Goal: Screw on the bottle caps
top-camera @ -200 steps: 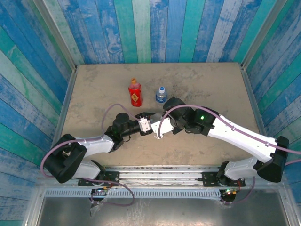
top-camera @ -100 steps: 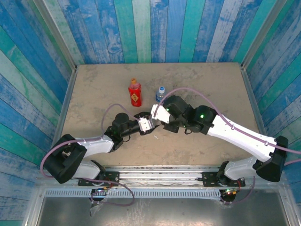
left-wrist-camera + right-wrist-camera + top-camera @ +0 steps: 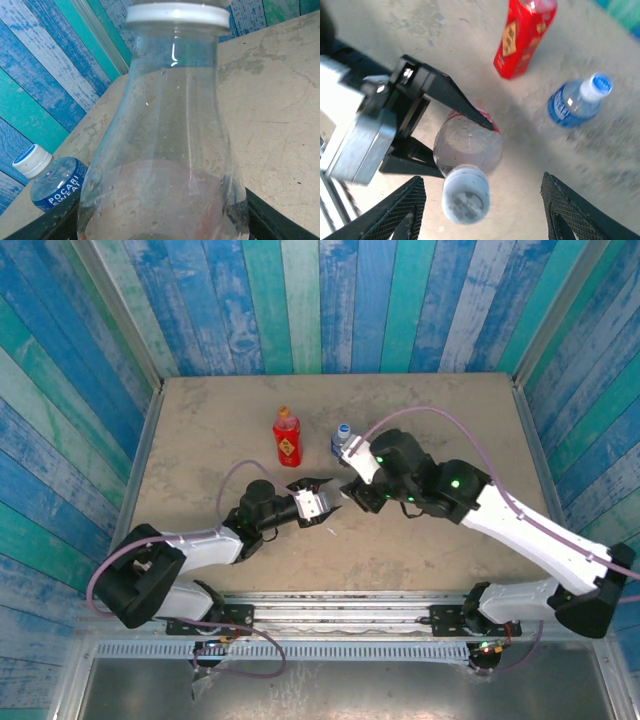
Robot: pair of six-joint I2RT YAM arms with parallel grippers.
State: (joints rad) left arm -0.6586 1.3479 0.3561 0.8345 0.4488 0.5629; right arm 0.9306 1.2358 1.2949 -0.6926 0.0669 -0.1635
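Only readable text was "POCARI SWEAT", white letters on the short clear plastic bottle with a blue label (image 3: 54,189). The all-red plastic bottle (image 3: 530,30) had a yellow diamond mark (image 3: 510,41) with dark characters, way too blurry to read.

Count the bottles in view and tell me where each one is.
3. The red bottle stands on the table, the blue-labelled bottle just right of it, and the clear bottle is gripped in the left hand.
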